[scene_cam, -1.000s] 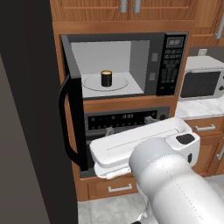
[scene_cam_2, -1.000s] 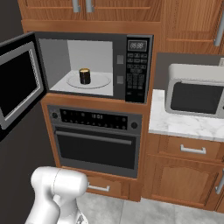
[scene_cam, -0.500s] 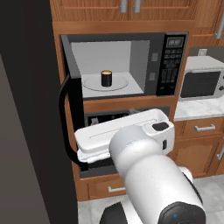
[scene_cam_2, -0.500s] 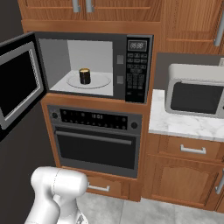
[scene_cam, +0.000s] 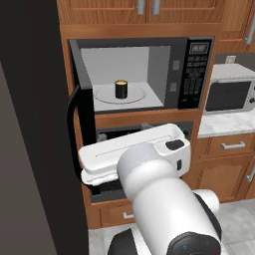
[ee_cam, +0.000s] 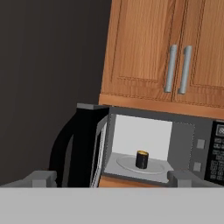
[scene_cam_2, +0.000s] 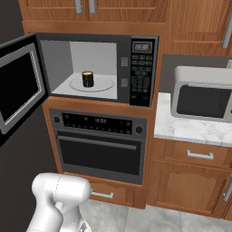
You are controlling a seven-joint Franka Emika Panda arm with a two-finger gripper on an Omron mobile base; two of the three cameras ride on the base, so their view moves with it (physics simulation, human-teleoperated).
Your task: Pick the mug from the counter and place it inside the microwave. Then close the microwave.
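No text, label or brand is reading clearly anywhere. The microwave (scene_cam_2: 97,68) is carrying a digital display (scene_cam_2: 142,46) at the top of its control panel, and pale digits are glowing on it, but they are blurring too much to make out. Below it the keypad (scene_cam_2: 141,74) is showing rows of small buttons with markings too small to read. The black oven (scene_cam_2: 98,144) under the microwave is showing a strip of pale marks along its control panel (scene_cam_2: 96,123), also unreadable. From the hand view, the microwave's keypad (ee_cam: 217,162) is sitting ahead of the gripper and off to its right side, its markings again too faint to tell.
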